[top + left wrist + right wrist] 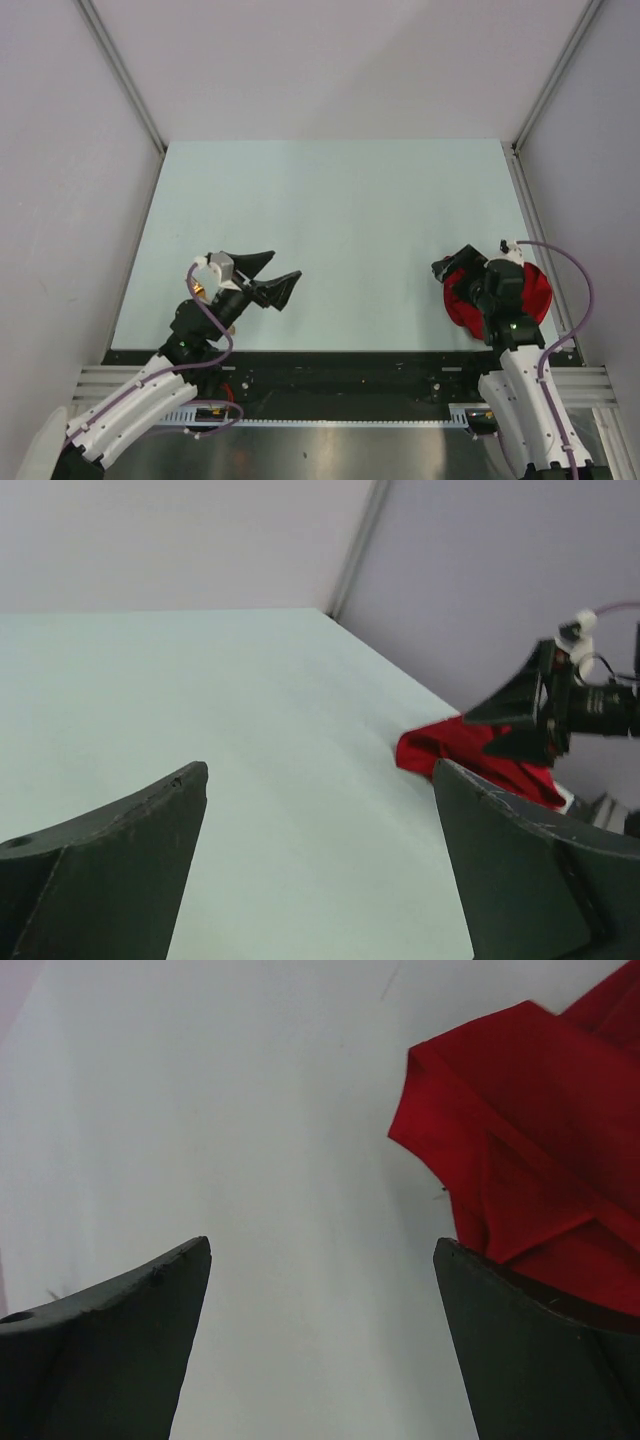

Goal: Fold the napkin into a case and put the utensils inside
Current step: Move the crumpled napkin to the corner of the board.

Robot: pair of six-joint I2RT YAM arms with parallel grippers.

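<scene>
Hovering over the napkin (540,290)'s left edge: right end effector (452,268), wide open, empty; left end effector (283,265) likewise, well apart.

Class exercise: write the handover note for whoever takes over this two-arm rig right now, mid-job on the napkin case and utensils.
Left gripper: open, holding nothing, over the left near part of the table.
Right gripper: open, holding nothing, over the left edge of the napkin; contact cannot be told.
Napkin: a crumpled red heap near the table's right near corner, not folded.
Utensils: partly visible at the table's near left, mostly hidden behind the left arm.
Done: nothing visible.
Left: spread the napkin, fold the case, insert the utensils.
</scene>
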